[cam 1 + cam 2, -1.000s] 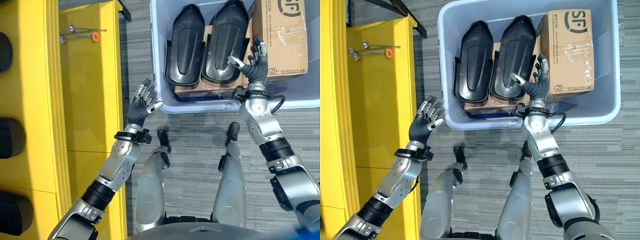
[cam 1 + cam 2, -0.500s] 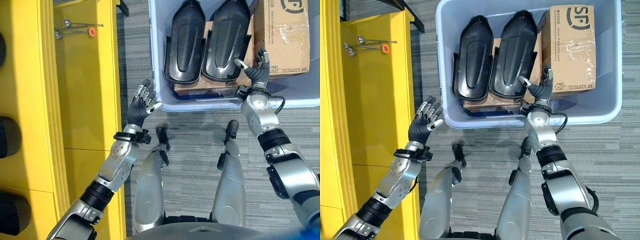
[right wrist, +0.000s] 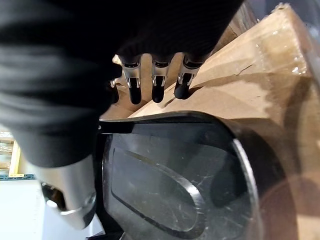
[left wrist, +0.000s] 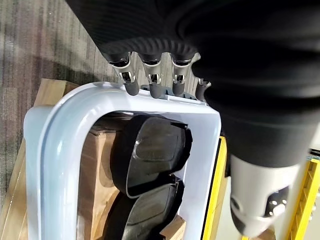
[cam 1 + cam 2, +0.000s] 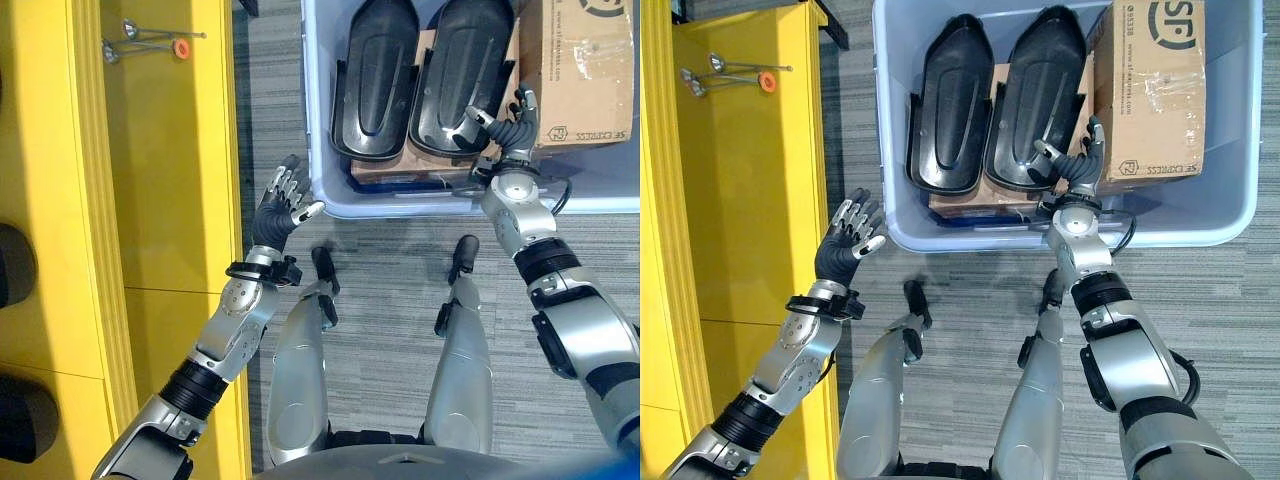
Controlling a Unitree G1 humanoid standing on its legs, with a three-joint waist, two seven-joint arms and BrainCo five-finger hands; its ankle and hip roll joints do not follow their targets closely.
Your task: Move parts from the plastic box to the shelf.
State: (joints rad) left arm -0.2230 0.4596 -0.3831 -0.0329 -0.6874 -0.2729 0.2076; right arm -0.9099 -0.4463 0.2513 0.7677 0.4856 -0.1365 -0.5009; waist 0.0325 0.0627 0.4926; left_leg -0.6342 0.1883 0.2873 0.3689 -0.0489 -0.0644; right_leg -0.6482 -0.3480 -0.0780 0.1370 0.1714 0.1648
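Black parts (image 5: 1038,98) fill the plastic box (image 5: 1230,215) beside a printed carton (image 5: 1160,90).

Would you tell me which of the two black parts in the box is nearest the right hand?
The black part beside the cardboard box; the right hand sits at its near end, while the other black part lies farther left.

A cardboard box (image 5: 1157,95), sealed with clear tape, stands upright at the right end. Flat cardboard packages (image 5: 400,172) lie underneath, partly covered. Grey striped carpet (image 5: 970,300) forms the floor. Two metal rods with an orange washer (image 5: 765,81) lie at the far left.
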